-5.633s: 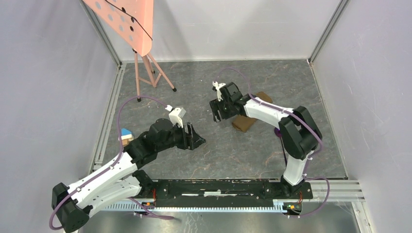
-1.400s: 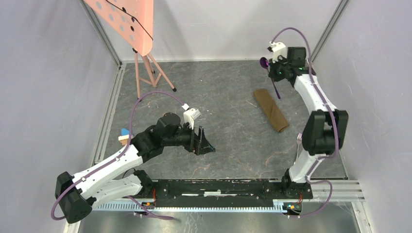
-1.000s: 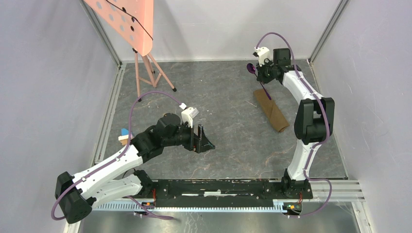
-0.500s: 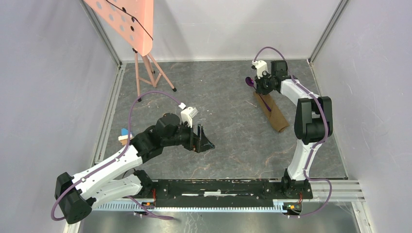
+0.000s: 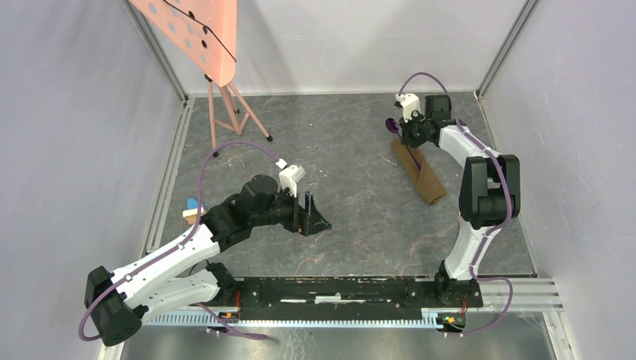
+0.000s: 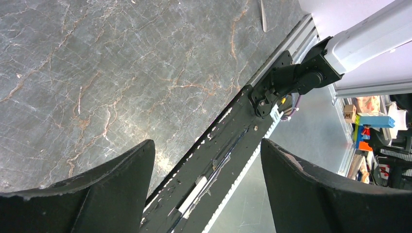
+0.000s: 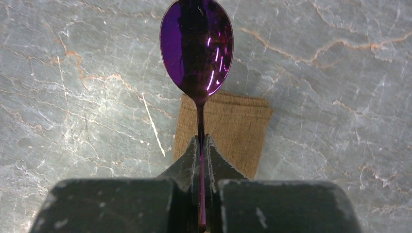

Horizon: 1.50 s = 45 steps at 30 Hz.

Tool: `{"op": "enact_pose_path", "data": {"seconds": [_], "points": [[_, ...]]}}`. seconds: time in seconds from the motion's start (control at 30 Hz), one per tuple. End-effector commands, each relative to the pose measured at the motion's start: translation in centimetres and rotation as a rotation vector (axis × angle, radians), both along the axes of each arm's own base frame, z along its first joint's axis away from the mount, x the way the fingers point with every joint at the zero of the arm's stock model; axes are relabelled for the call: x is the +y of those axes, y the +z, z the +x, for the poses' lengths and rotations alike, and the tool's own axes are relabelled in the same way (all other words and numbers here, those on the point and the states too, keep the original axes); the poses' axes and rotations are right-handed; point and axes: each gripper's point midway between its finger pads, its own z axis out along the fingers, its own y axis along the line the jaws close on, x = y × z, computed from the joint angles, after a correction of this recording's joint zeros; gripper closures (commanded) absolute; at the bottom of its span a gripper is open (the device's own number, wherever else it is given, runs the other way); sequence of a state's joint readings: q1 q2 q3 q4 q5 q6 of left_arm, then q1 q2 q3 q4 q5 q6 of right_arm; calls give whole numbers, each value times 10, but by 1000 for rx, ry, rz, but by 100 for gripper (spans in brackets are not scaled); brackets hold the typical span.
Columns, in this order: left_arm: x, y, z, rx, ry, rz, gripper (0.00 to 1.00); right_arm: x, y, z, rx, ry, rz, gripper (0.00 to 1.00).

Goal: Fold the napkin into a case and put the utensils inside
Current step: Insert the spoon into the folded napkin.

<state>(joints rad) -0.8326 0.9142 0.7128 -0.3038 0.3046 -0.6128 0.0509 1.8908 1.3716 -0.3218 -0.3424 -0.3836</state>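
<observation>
The tan-brown napkin lies folded into a narrow case (image 5: 420,172) at the right of the table, slanting from far left to near right. My right gripper (image 5: 409,136) hangs over its far end, shut on the thin purple handle of a spoon. The spoon's shiny purple bowl (image 7: 197,46) sticks out past the cloth's short edge (image 7: 233,126), and the same bowl (image 5: 392,124) shows in the top view. My left gripper (image 5: 309,216) hovers open and empty at mid-left, its jaws wide apart (image 6: 208,165). A thin silvery utensil (image 6: 263,17) lies near the front rail.
A small blue-and-wood block (image 5: 193,208) sits by the left wall. A pink perforated board on a tripod stand (image 5: 225,105) stands at the back left. The black base rail (image 5: 337,291) runs along the near edge. Grey walls enclose the marbled table.
My right gripper has carried the purple spoon from the back right corner leftward and down to the far end of the case. The left arm has shifted slightly to the right.
</observation>
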Motion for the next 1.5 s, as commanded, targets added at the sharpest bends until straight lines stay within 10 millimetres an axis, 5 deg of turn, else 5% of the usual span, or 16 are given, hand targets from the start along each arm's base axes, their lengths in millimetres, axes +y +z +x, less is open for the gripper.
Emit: {"op": "enact_pose_path", "data": {"seconds": [0.0, 0.83, 1.0, 1.23, 1.47], "points": [[-4, 9, 2, -15, -3, -43, 14, -10, 22, 0, -66, -17, -13, 100], [-4, 8, -4, 0, -18, -70, 14, -37, -9, -52, 6, -168, -55, 100], [-5, 7, -5, 4, -19, -74, 14, -27, -6, -57, 39, -213, 27, 100], [-7, 6, -6, 13, -25, -86, 14, -42, 2, -56, 68, -227, -111, 100], [-9, 6, -7, 21, -33, -96, 14, -51, -9, -66, 117, -225, -190, 100]]}}
